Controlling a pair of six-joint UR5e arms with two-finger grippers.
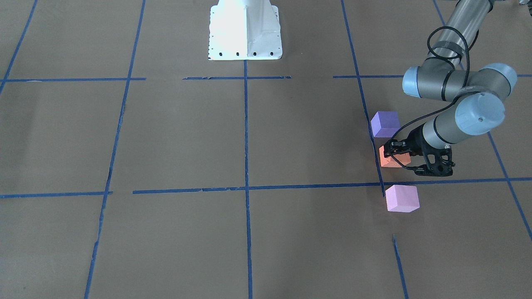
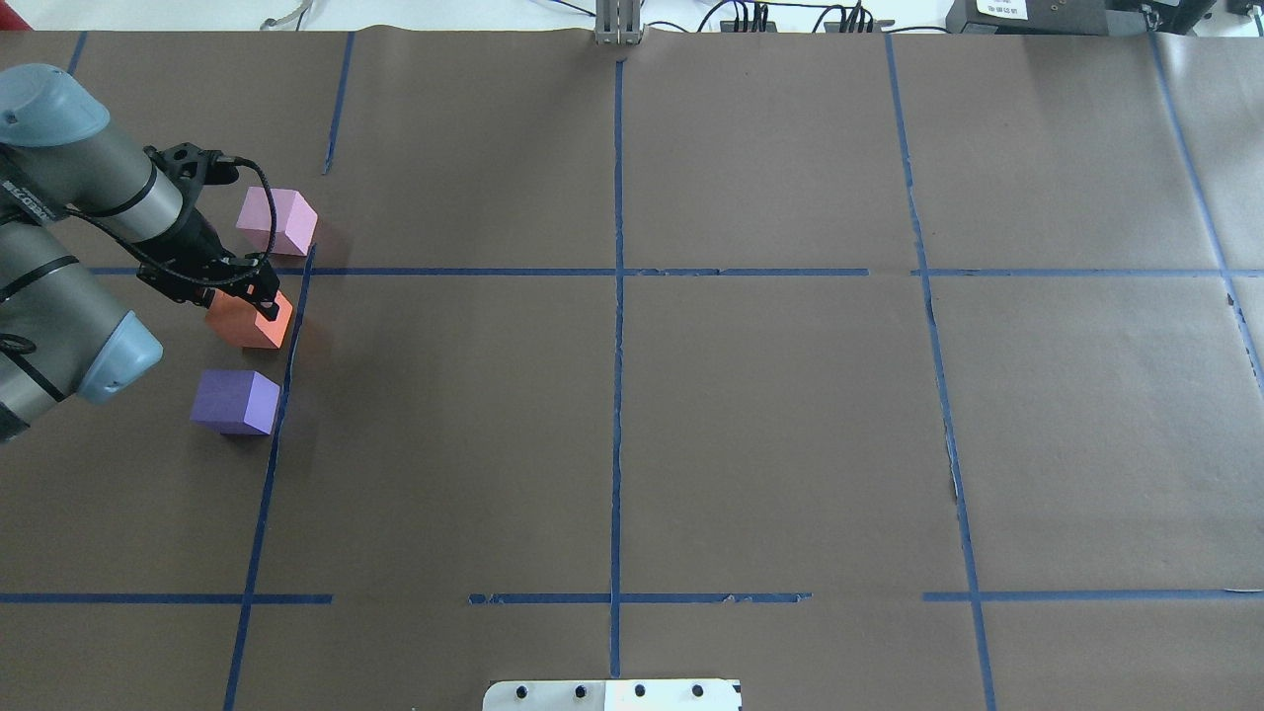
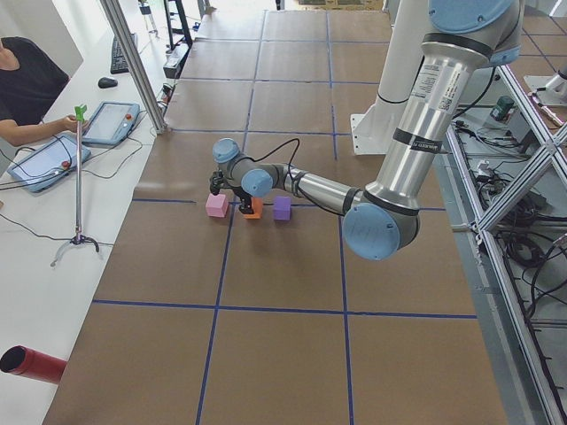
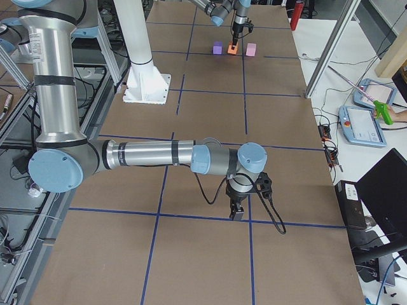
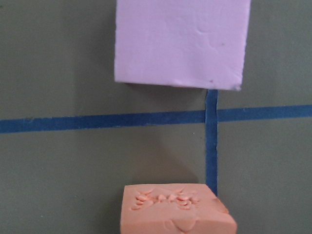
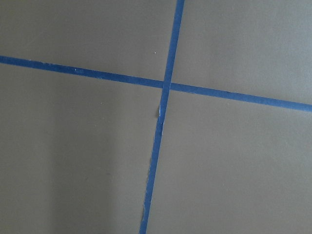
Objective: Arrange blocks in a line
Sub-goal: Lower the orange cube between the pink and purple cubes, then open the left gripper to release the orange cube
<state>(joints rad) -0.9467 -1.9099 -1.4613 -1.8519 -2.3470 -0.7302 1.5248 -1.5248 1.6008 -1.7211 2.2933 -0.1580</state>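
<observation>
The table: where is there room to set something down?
Bare: all the squares right of the middle tape line in the overhead view. Crowded: the far left, where the pink block, orange block and purple block sit in a row with the left pincer at the orange one.

I've got brown paper [image 2: 790,444] across the whole table, split into big squares by blue tape [image 2: 617,395], with the lines broken in a few spots. Along the top edge of the overhead view there are cables [image 2: 790,18]. In the left side view an operator [image 3: 22,75] sits in the upper left corner, two tablets [image 3: 111,122] on the white bench, and a keyboard [image 3: 119,53] and mouse [image 3: 107,82] above them. A metal post [image 3: 137,66] slants down to the paper's edge. A thin stand [image 3: 78,186] with a green tip is at the left, and a red cylinder [image 3: 31,365] lies at the bottom left. In the right side view, a dark monitor [image 4: 388,190] sits at the right edge.
</observation>
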